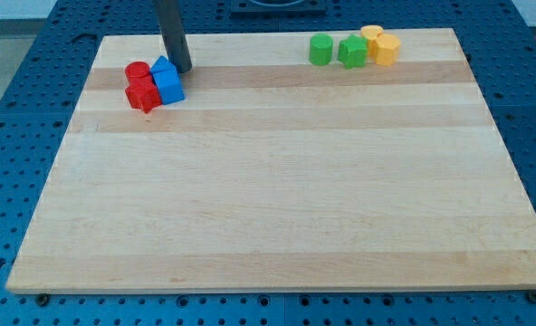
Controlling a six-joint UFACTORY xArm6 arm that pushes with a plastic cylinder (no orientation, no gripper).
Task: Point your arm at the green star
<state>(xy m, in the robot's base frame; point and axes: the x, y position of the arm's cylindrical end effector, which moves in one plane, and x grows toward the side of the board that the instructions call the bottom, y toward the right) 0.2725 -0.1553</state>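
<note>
One wooden board [277, 199] fills most of the view, resting on a blue perforated base [14, 109]; its flat, bare surface lets blocks slide w/o snagging. Next in size is the dark rod, entering from the view's top edge and slanting down to my tip [183, 69], which sits on the board near the top-left corner. No gripper is fitted, so there is nothing to open, close or clamp; the rod ends plain and contacts the board only. Blocks form two clusters, well apart. Left cluster: blue cube [169, 88] w/ a second blue block [162, 65] behind it, plus a red cylinder [138, 71] and a red block [143, 95], shape unclear, all touching or nearly so. My tip stands just beside this group, at the upper-right of the blue pair, approx. touching the rear blue block. Right cluster, near the top edge: green cylinder [320, 49], green star [352, 51] just to its right, then two yellow blocks [384, 47] packed against the star's right side. Target, i.e. the green star, lies well to the view's right of my tip, w/ open board between. Judgement: task is not yet met; the tip needs a mostly rightward traverse along the top strip, stopping short so as not to scatter the tight green/yellow group.
</note>
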